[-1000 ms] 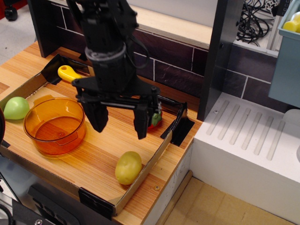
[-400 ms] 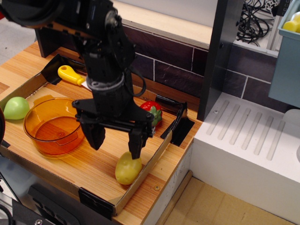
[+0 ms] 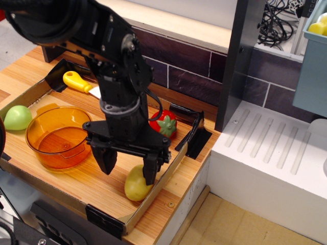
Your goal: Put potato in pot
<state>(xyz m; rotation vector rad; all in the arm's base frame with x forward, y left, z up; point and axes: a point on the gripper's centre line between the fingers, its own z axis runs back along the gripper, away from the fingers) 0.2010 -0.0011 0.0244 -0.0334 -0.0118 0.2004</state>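
Observation:
The potato [image 3: 134, 187], a small yellowish-olive oval, lies on the wooden tray near its front right rim. My black gripper [image 3: 129, 169] hangs open just above it, one finger to its left and the right finger [image 3: 149, 172] over its upper right side, partly hiding it. The pot [image 3: 60, 137], a round translucent orange bowl, stands empty at the tray's left, well clear of the gripper.
A red strawberry [image 3: 164, 124] sits behind the gripper. A light green round fruit [image 3: 17, 117] lies left of the pot. A yellow-handled utensil [image 3: 77, 81] lies at the back. The tray's low rim [image 3: 163, 177] runs just right of the potato. A white drain rack [image 3: 276, 148] stands to the right.
My gripper has moved forward and down, from above the tray's middle to just over the potato, staying open. The strawberry is now uncovered. The potato and pot have not moved.

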